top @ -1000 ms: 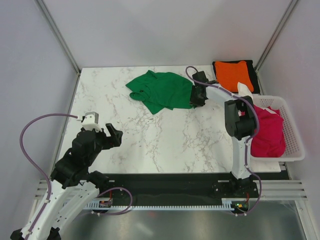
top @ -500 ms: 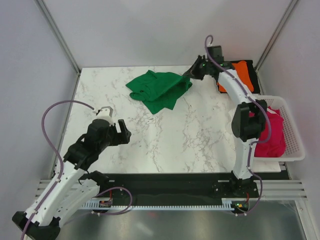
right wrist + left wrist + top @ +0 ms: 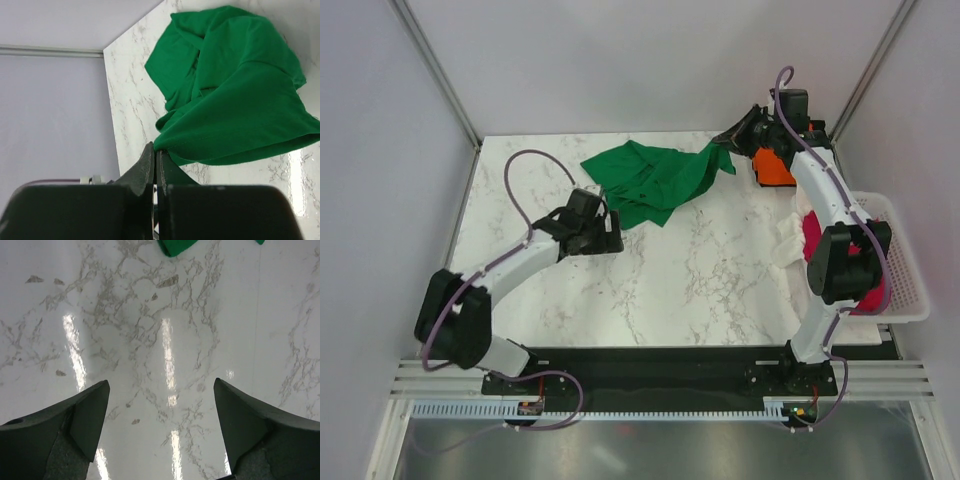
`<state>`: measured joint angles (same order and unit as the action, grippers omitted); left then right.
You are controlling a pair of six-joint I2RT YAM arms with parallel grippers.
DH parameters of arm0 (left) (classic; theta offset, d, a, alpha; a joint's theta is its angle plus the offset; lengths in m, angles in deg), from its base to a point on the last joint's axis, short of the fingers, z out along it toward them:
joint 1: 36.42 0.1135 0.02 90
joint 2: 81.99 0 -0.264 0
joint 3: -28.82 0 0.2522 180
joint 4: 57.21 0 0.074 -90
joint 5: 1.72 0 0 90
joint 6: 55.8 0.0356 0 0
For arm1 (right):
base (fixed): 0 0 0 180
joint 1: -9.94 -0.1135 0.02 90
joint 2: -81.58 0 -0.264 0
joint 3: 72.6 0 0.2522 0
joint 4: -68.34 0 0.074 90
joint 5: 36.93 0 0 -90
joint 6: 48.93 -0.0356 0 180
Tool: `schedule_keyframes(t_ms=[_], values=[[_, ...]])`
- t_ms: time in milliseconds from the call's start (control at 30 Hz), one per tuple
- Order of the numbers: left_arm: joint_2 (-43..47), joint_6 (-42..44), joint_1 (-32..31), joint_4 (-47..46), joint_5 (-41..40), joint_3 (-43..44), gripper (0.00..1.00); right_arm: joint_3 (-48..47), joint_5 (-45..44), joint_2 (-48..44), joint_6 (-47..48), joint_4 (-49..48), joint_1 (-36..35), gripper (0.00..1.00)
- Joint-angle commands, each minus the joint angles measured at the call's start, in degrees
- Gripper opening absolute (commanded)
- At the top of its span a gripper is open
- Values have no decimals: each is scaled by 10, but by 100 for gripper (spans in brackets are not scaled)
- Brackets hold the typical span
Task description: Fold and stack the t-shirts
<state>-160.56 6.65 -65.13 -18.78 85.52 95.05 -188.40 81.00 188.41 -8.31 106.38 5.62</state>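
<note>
My right gripper (image 3: 156, 156) was pinched shut on a hem of the green t-shirt (image 3: 655, 180), bunched at the upper middle of the table (image 3: 720, 290). My left gripper (image 3: 160, 390) hung wide open and empty just below the cloth. I judged it should take the opposite edge, so both could draw the shirt flat.

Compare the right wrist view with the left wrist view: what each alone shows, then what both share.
Right wrist only: the right gripper shut on an edge of the green t-shirt, and the grey wall. Left wrist only: the left gripper, open, nothing between its fingers. Both: the marble table and green cloth, only a corner of it in the left view.
</note>
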Motion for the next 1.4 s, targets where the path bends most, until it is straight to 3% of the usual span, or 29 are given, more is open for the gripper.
schedule_keyframes(t_ms=[0,200,300,633,867,1133,1267,1367], values=[[-87,-10,1,-44,9,93,92,11,26,-20,-8,-12,-1,0],[-248,-37,2,-2,9,209,88,61,30,-43,10,-12,-1,0],[-287,-64,3,12,12,236,85,81,33,-50,18,-12,1,0],[-361,-109,17,22,-19,282,72,114,46,-50,33,-18,3,0],[-400,-122,28,43,-22,320,68,134,51,-50,42,-19,9,0],[-418,-122,37,42,-7,325,44,163,58,-54,46,-26,16,0],[-429,-122,40,41,-1,337,39,175,60,-57,51,-26,18,0],[-440,-119,42,42,7,345,26,184,62,-62,54,-26,19,0]])
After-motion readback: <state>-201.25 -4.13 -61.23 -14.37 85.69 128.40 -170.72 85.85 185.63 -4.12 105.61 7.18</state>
